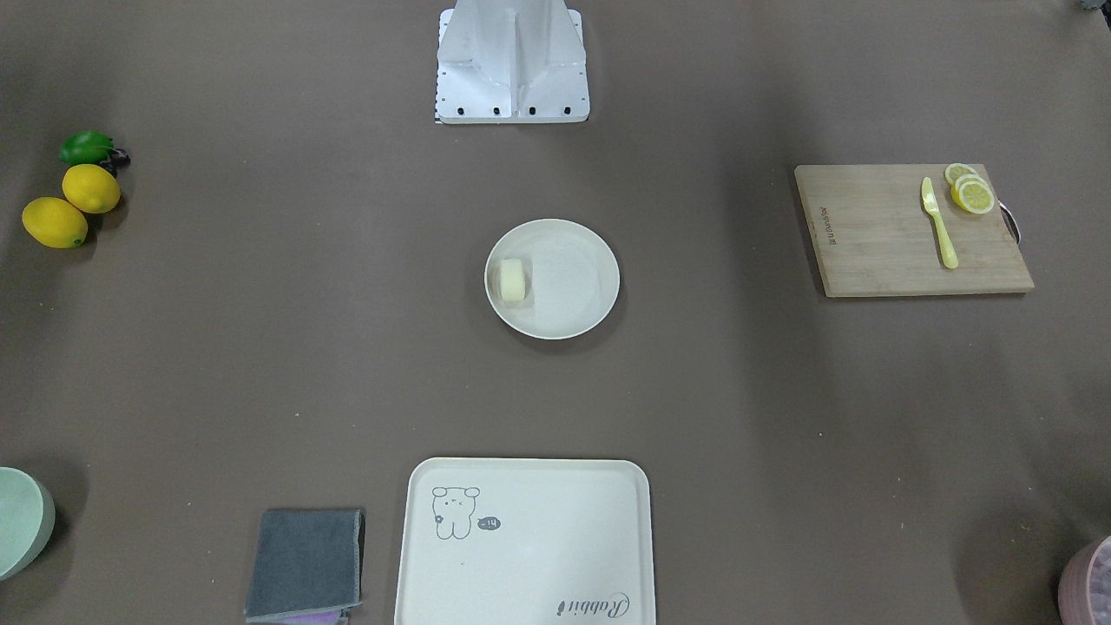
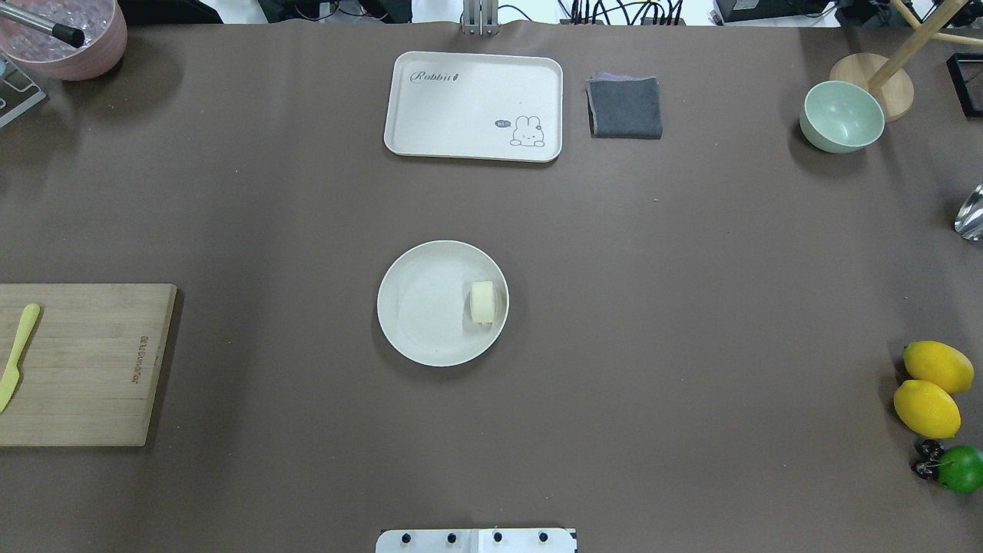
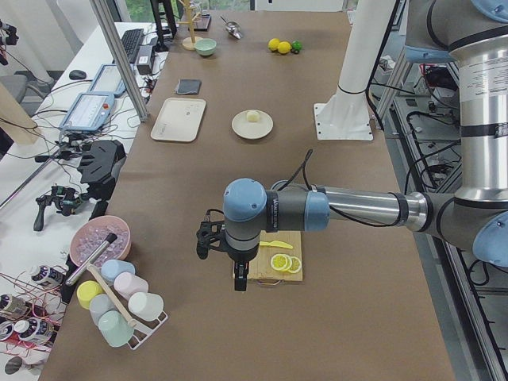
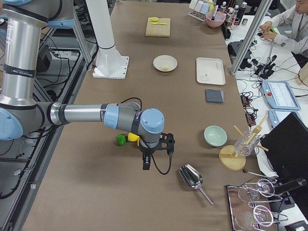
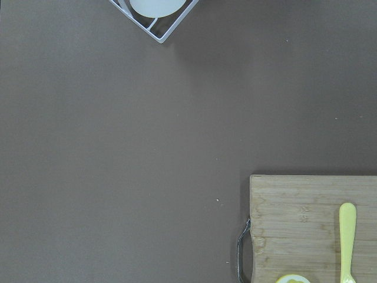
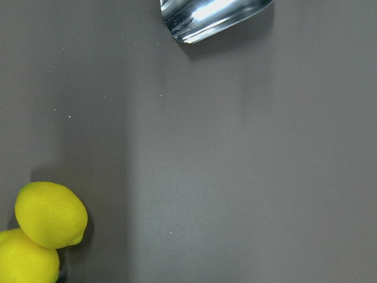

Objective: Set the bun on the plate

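Bun [image 2: 481, 301] — on plate [image 2: 422, 307] (near rim)

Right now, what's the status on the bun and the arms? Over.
Left fingers by board, right fingers by lemons; open or shut, cannot tell. Bun sits on plate, off centre. Nothing in the way.

Brown bench [image 2: 691, 253]. Far edge: cartoon tray [image 2: 461, 107], grey cloth [image 2: 625, 109] just beside it, pale green bowl [image 2: 842, 117]. Wooden cutting board [image 1: 877, 234] carries yellow knife [image 1: 939, 226] and lemon slices [image 1: 972, 193]. Two lemons [image 2: 927, 408] touching, lime [image 2: 961, 468] near. Metal scoop [image 4: 191, 178] near the bowl.
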